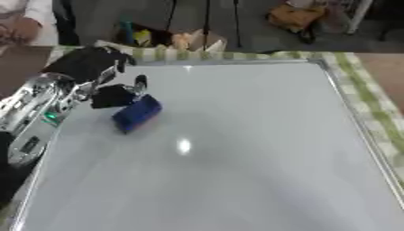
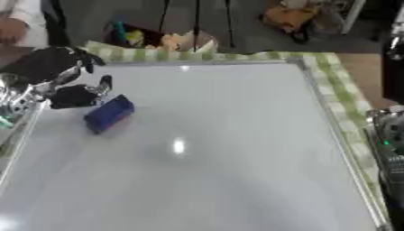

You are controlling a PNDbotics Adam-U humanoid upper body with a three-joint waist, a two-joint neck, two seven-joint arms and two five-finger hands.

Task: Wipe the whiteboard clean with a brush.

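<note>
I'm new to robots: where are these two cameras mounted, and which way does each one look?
Left eye view: in the robot's head, looking down at the whiteboard; the left arm enters from the left, its left hand at the blue brush.
Right eye view: the same head, set slightly rightward, looking down likewise; the right arm shows at the right edge, its hand partly seen.
Shared: the whiteboard, the brush, the left hand and the green checked cloth under the whiteboard.

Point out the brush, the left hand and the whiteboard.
brush (image 1: pixel 136 113): left eye view, blue body.
left hand (image 1: pixel 110 95): left eye view, black palm beside the brush.
whiteboard (image 1: pixel 260 135): left eye view, bare white surface.
</note>
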